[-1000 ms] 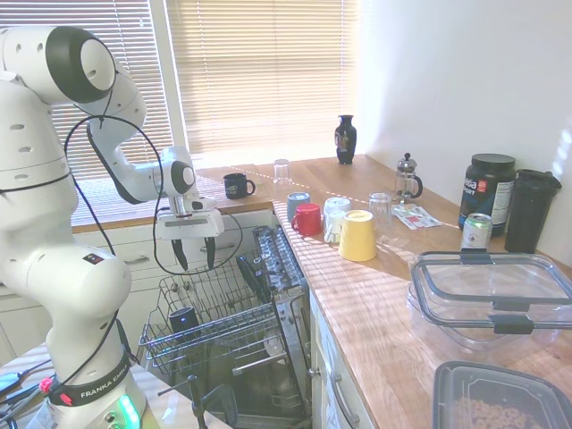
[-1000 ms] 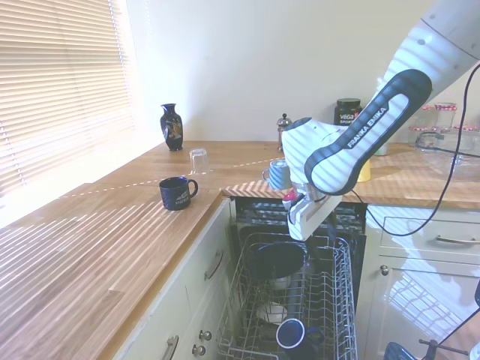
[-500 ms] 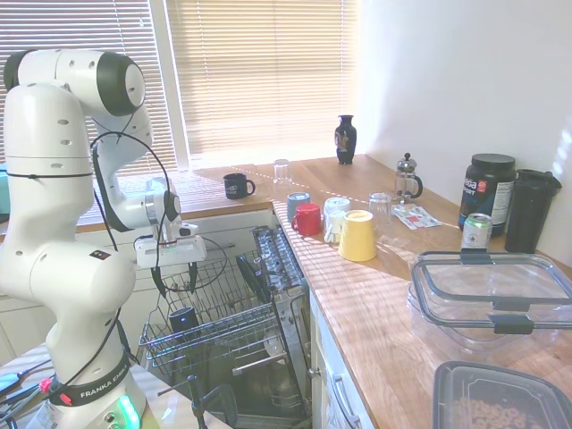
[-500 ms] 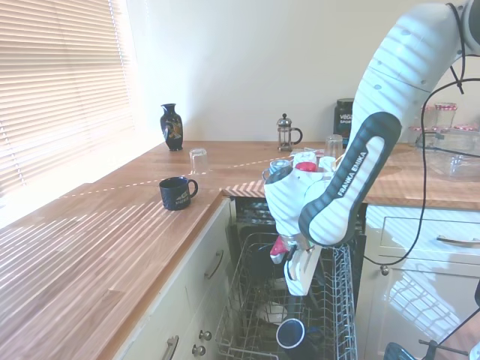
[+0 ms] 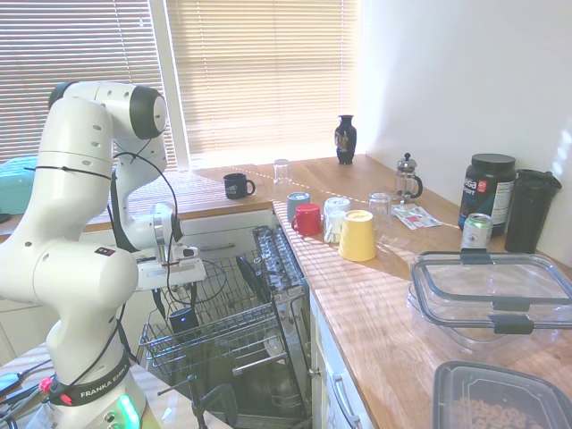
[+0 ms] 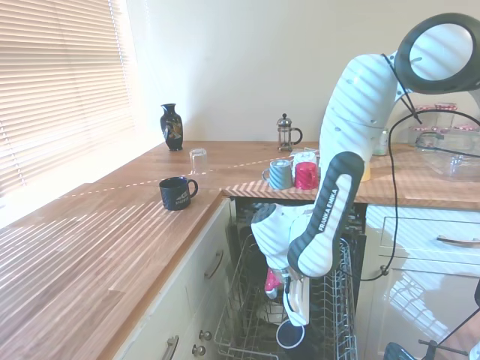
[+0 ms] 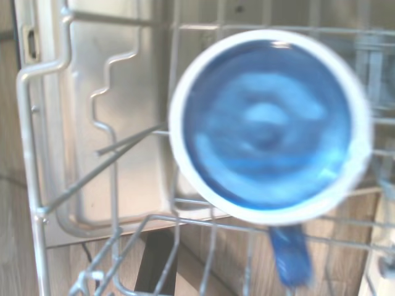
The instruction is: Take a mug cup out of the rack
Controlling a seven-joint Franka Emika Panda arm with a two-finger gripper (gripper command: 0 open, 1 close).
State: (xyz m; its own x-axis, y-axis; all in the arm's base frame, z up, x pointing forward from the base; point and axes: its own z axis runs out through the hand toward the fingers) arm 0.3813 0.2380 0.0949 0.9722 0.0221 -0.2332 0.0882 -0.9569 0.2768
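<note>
The mug cup (image 5: 183, 319) stands upright in the front corner of the grey wire rack (image 5: 234, 329). It is dark outside, with a white rim and a blue inside (image 6: 290, 334). My gripper (image 5: 179, 302) hangs straight above it, low inside the rack (image 6: 339, 300), fingers open above the rim and not gripping it. In the second exterior view the gripper (image 6: 293, 321) covers part of the mug. The blurred wrist view looks down into the mug cup (image 7: 268, 123), its handle (image 7: 290, 262) pointing away over the rack's wires (image 7: 37, 154).
A black printed mug (image 5: 237, 186) stands on the wooden counter by the window. Red (image 5: 307, 219), blue (image 5: 298, 204) and yellow (image 5: 357, 235) mugs stand near the counter edge above the dishwasher. Clear plastic tubs (image 5: 492, 295) stand at the near right. A dark dish (image 6: 259, 259) stands further back in the rack.
The arm has folded down, and the gripper has dropped from above the rack to just over the mug cup at the rack's front. The mug has not moved.
</note>
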